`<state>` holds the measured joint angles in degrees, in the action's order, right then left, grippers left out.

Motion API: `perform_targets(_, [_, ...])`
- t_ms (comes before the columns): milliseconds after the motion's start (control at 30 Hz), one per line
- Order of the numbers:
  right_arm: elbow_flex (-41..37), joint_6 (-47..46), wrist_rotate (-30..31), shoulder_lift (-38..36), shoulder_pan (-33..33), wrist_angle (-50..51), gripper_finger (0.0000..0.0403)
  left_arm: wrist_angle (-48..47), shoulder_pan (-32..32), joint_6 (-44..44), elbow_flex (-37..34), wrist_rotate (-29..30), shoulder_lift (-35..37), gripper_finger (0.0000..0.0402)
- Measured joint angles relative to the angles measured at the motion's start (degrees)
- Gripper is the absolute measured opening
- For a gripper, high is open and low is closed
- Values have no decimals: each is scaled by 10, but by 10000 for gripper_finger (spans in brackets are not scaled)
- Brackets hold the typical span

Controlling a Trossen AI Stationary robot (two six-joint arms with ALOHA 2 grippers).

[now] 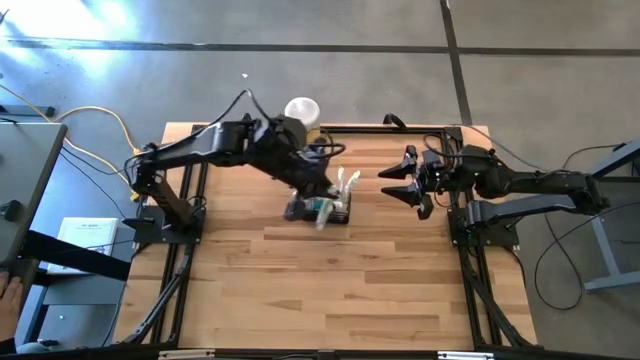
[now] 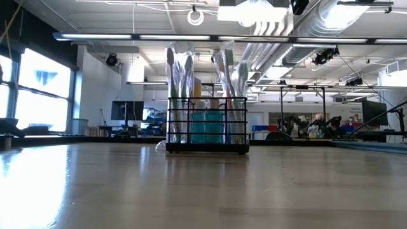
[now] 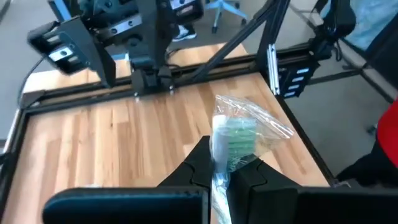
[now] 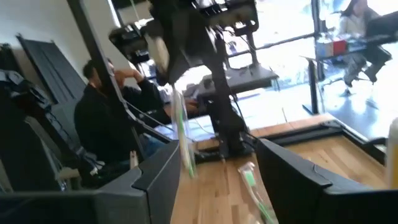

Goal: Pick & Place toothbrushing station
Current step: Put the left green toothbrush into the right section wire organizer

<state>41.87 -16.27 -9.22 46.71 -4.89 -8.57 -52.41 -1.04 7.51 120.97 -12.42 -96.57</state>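
one black wire basket (image 2: 206, 126), several wrapped toothbrushes (image 2: 180, 79), one pale canister (image 1: 302, 110), two grippers (image 1: 412, 181).

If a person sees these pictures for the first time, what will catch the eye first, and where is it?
First, the black wire-mesh caddy in the middle of the table, full of upright wrapped toothbrushes around a teal item. Next, the left end effector just above it, shut on one wrapped toothbrush with a green head. The right end effector waits open at the table's right side, holding nothing.

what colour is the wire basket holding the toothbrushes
Black, clearest in the low view: the wire basket.
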Motion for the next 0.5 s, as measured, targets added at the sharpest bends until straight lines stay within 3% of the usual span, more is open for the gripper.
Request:
perform_targets(200, [0, -3, 4, -10, 0, 38, 196, -92, 22, -17, 0, 92, 43, 9])
perform_targets(300, [0, -1, 10, -10, 0, 41, 196, -113, 43, -17, -2, 96, 69, 9])
perform_targets(400, [0, 0, 17, -11, 0, 41, 196, -111, 64, -20, -49, 113, 103, 9])
perform_targets(500, [0, -4, 16, -11, 0, 41, 196, -98, 69, -50, -140, 145, 153, 14])
